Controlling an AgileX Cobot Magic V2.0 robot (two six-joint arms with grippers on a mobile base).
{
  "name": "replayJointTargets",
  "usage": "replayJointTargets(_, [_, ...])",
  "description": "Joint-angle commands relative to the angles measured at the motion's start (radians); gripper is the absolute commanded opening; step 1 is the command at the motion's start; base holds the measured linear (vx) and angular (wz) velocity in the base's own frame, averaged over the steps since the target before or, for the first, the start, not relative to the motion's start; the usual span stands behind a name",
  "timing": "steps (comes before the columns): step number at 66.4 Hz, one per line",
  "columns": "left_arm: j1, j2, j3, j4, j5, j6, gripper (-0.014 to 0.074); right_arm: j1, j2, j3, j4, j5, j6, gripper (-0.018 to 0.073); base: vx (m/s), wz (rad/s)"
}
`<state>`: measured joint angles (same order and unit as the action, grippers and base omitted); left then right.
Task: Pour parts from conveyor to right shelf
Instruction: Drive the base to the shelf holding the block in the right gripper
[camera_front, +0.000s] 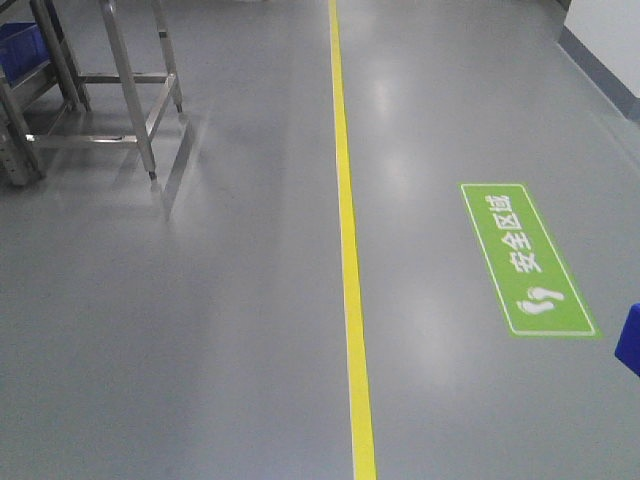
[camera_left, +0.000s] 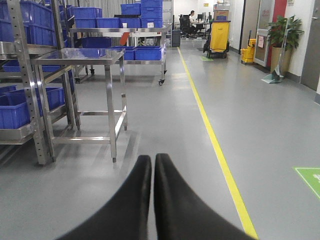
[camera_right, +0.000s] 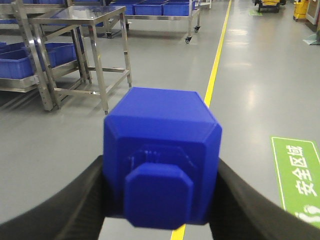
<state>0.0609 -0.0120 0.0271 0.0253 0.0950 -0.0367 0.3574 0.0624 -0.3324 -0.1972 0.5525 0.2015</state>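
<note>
place: factory floor | cues: steel racks with blue bins, yellow floor line, green safety-zone marking

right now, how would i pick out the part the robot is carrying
Find the yellow line on the grey floor; above it, the right gripper is shut on a blue block. Unlike the big open bins on the racks, it is a small closed cube with a stud.
</note>
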Motion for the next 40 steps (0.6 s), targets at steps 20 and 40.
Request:
replayJointTargets(20, [-0.005, -0.013, -0.019, -0.006, -0.072, -0.008, -0.0006, -0.001, 0.014, -0.028, -0.015, -0.085, -0.009, -0.0004, 0.69, 0.07])
replayJointTargets(40, [-0.005, -0.013, -0.019, -0.006, -0.072, -0.008, -0.0006, -0.001, 0.014, -0.028, -0.016, -0.085, -0.009, -0.0004, 0.7, 0.02])
